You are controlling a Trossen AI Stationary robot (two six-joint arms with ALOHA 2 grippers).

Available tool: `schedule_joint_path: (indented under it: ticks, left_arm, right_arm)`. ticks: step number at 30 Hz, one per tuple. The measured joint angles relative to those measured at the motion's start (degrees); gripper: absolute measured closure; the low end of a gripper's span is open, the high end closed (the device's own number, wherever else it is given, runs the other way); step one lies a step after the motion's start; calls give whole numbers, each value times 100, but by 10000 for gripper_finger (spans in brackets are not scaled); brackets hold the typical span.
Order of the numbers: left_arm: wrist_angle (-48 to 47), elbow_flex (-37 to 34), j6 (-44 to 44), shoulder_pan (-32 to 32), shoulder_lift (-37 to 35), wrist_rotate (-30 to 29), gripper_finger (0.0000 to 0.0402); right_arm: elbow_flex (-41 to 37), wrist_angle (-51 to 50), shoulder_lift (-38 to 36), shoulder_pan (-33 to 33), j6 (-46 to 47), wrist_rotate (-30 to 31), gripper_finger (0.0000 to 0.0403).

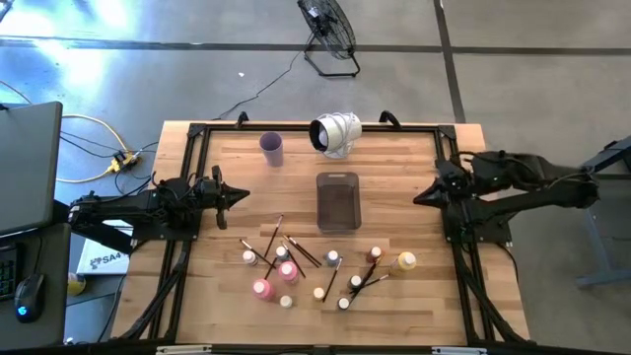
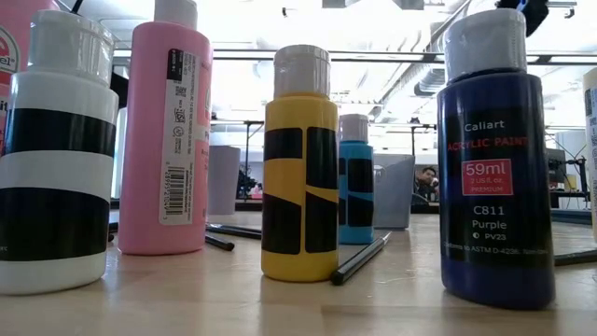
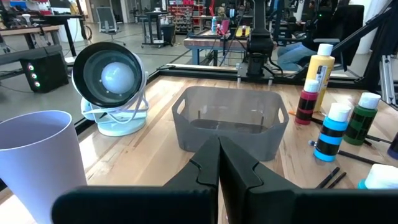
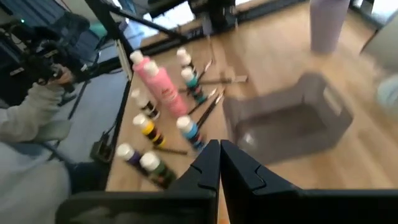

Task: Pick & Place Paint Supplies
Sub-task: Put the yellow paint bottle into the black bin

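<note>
- The left gripper (image 1: 240, 195) hangs at the table's left edge, fingers pressed together and holding nothing; it would need to spread them before reaching for anything.
- Just right of it stands the lilac cup (image 1: 271, 148) at the far side, a likely home for the paintbrushes (image 1: 273, 235).
- The grey tray (image 1: 338, 200) sits mid-table, nothing in it, with the paint bottles (image 1: 262, 288) and brushes scattered along the near side, none moved yet.
- I'd take an outlying bottle first, such as the yellow bottle (image 1: 405, 261), coming straight down so neighbours don't topple.
- Brushes lie flat and crossed; pinching one mid-handle looks safest.
- The right gripper (image 1: 418, 197) is moving at the right edge, fingers likewise closed on nothing.
</note>
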Motion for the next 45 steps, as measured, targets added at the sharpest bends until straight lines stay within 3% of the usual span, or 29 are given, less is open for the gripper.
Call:
schedule_joint_path:
  ticks: [8, 14, 18, 26, 36, 45]
  left_arm:
    - [2, 0, -2, -2, 0, 0, 402]
    - [2, 0, -2, 0, 0, 2, 402]
    - [4, 0, -2, -1, 0, 2, 402]
    - [7, 1, -1, 0, 0, -136, 402]
    - [7, 2, -2, -1, 0, -173, 402]
    - [4, 4, 0, 1, 0, -249, 402]
  right_arm:
    - [260, -586, 637, 59, 181, -841, 400]
    - [260, -754, 984, 591, -291, -899, 400]
    - [272, -774, 1068, 1121, -58, -448, 400]
    - [920, -1798, 1515, 2232, 969, 1004, 400]
    - [1131, -2222, 2168, 2926, 1943, 1085, 400]
    - [1132, -2262, 2325, 2858, 2290, 998, 400]
